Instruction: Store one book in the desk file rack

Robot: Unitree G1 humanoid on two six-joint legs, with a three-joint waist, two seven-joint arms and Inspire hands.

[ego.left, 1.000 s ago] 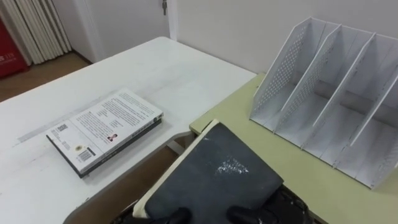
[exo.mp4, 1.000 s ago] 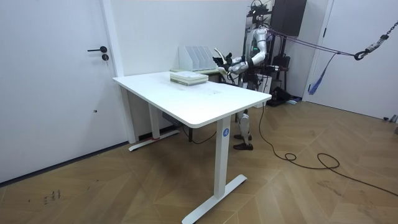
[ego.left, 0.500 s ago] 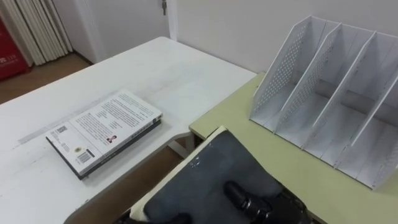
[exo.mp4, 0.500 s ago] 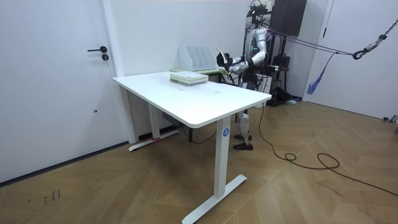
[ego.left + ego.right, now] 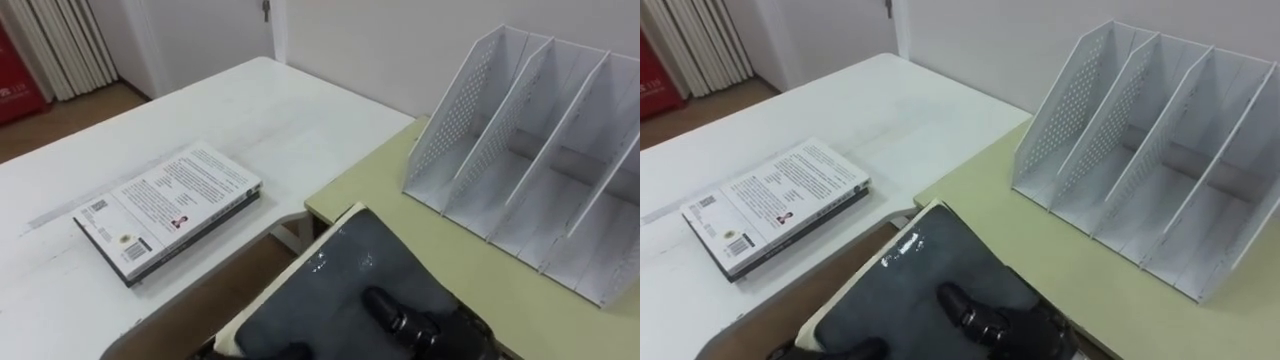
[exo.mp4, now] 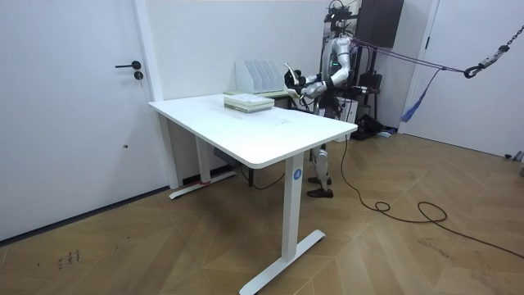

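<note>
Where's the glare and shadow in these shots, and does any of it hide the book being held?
Left eye view: small bright glints on the dark book near its far edge, nothing hidden; right hand is closing on the cover. Right eye view: soft shade inside the file rack compartments. Room view: faint shadow under the white table.
</note>
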